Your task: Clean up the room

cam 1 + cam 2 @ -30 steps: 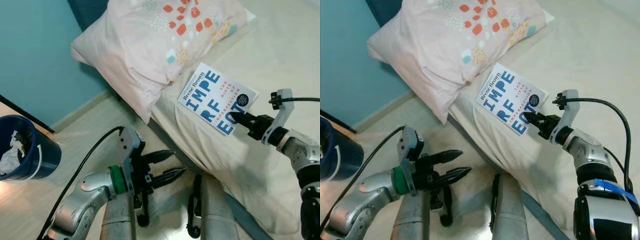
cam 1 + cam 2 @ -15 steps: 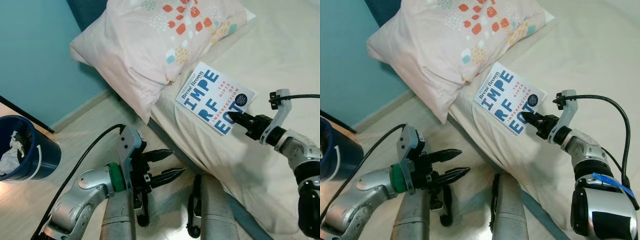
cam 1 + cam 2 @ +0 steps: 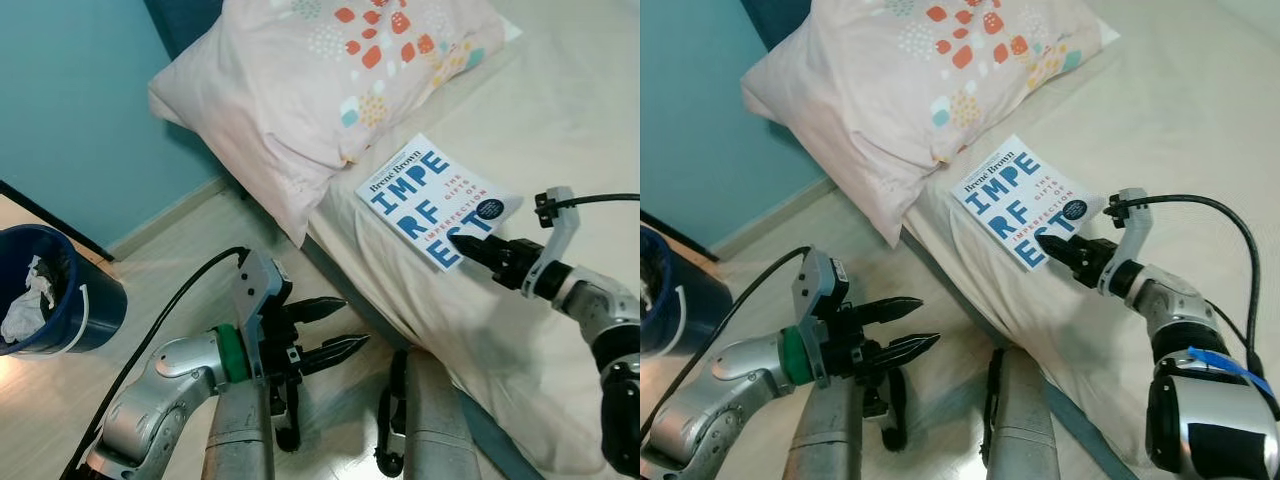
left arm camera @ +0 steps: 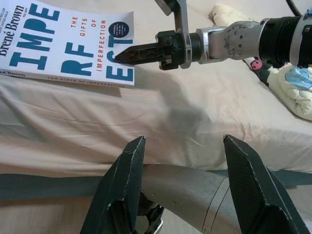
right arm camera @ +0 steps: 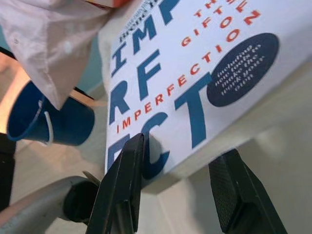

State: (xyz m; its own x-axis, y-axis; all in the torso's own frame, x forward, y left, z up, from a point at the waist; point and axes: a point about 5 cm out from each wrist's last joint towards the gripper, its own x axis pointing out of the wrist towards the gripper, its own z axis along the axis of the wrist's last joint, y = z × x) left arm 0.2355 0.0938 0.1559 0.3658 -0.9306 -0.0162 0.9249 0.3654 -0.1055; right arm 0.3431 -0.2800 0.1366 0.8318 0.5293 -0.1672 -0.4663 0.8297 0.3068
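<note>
On the bed [image 3: 560,90], near its edge, lay a white book [image 3: 432,198] with big blue letters. It lay flat on the cream sheet, just below a pink pillow [image 3: 320,90] with orange spots. The long side of the book ran slantwise, from the pillow down toward the right gripper [image 3: 468,250].

The right gripper was at the near corner of the book. In the right wrist view its two black fingers [image 5: 124,190] were spread apart, one by the book's corner and one with its tip under the book's edge. They held nothing. I could not tell if a finger touched the cover. The book lay straight ahead of this gripper, so the right arm was much the nearer one. To pick up the book, it would likely only need to close its fingers.

The left gripper [image 3: 335,330] was beside the bed and over the floor [image 3: 170,260]. Its fingers were apart too, and empty. It pointed toward the bed's side, well apart from the book.

A blue bin [image 3: 55,300] with crumpled paper stood on the floor by the teal wall [image 3: 70,100].
</note>
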